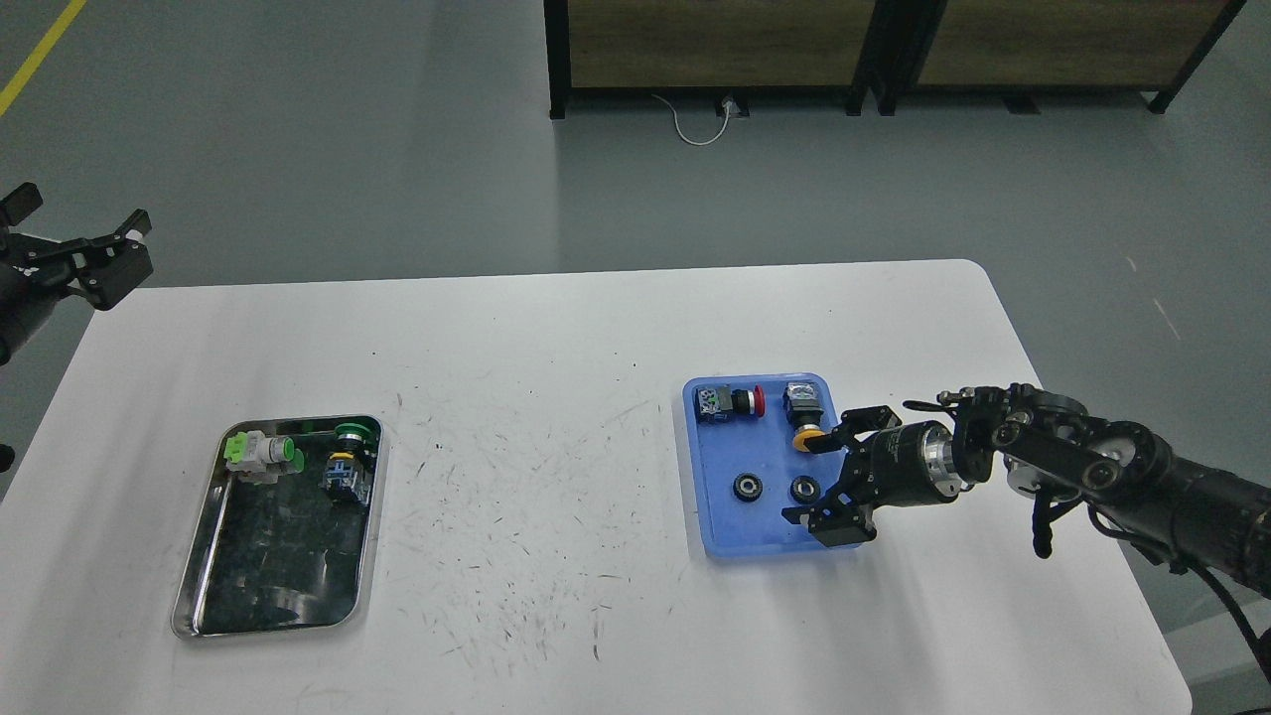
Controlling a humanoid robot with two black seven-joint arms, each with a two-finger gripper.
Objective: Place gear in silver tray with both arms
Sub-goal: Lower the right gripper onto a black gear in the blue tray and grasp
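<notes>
Two small black gears lie in the blue plastic tray (760, 531): one on the left (747, 487) and one on the right (803, 488). My right gripper (820, 484) is open and low over the tray's right side. Its fingers stand either side of the right gear, and I cannot tell whether they touch it. The silver tray (369, 556) sits at the table's front left, far from the gears. My left gripper (79, 228) is open and empty, off the table's back left corner.
The silver tray holds a green and white push button (260, 452) and a green-capped switch (348, 459). The blue tray also holds a red-capped switch (730, 401) and a yellow-capped switch (802, 419). A dark shelf unit (715, 50) stands beyond the table.
</notes>
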